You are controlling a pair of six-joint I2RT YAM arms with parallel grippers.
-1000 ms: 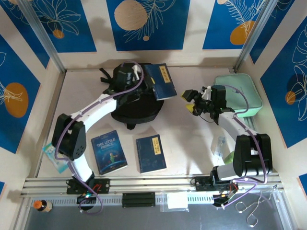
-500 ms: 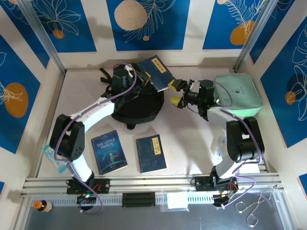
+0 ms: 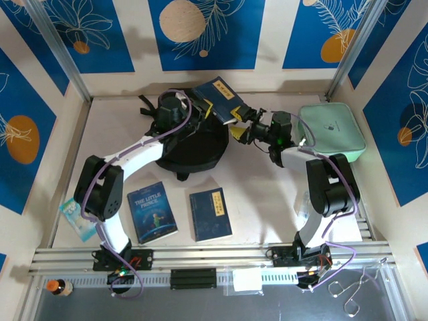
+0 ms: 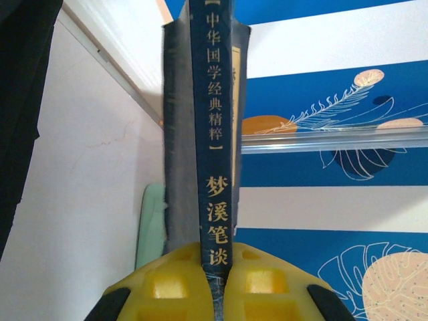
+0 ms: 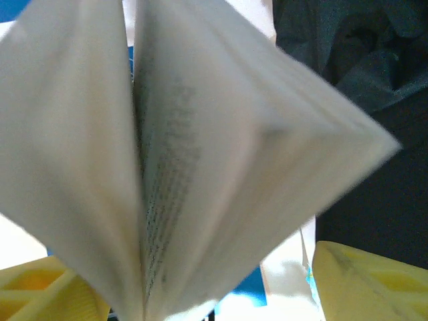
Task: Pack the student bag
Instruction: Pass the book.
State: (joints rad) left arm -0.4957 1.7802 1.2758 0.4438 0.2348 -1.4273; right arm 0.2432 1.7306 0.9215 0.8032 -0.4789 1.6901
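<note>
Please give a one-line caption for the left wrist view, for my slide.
Left end effector clamps a dark blue book at its spine, wall panels behind.

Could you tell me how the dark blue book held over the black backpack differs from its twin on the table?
The held dark blue book is aloft, pinched at its spine by the left gripper; the matching dark blue book lies flat on the table. The held book's pages fan open; the table book is shut. Both have dark blue covers with yellow title strips.

Left jaws clamp blue book (image 3: 219,99) over student bag (image 3: 194,150); right jaws apparently straddle book's corner.
</note>
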